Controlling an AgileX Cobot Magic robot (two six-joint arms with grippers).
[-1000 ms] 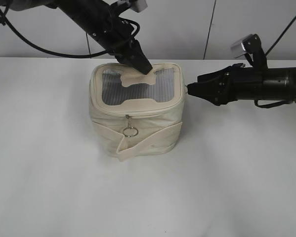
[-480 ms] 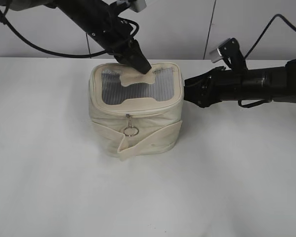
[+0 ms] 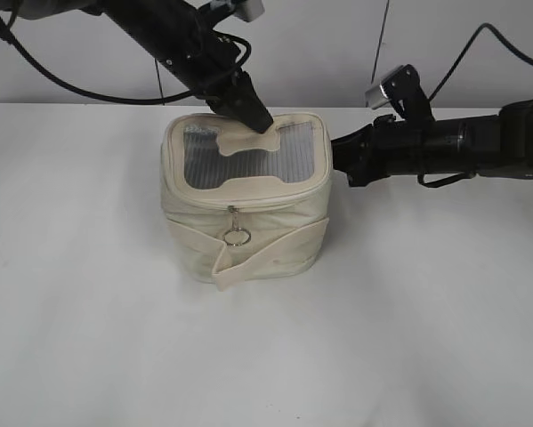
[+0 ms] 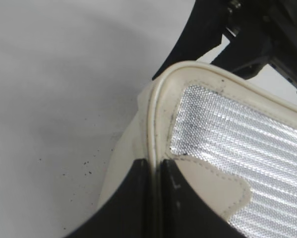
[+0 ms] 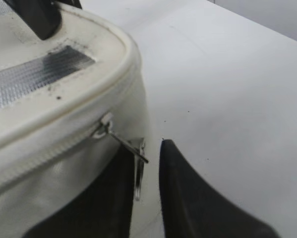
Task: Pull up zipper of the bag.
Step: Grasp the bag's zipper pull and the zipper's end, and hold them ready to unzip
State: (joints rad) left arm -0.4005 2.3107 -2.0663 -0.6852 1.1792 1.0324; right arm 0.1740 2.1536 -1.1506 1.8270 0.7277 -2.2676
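The right gripper (image 5: 147, 171) is sitting at the lower middle of the right wrist view, its two dark fingers slightly parted around a thin metal zipper pull (image 5: 134, 161); whether they are pinching it is hard to tell. The zipper (image 5: 49, 151) is running along the bag (image 3: 244, 200), which is standing at the center of the exterior view. The left gripper (image 4: 155, 198) is clenching the bag's top rim, its fingertips in view at the lower middle of the left wrist view. A second ring pull (image 3: 237, 236) is hanging at the front.
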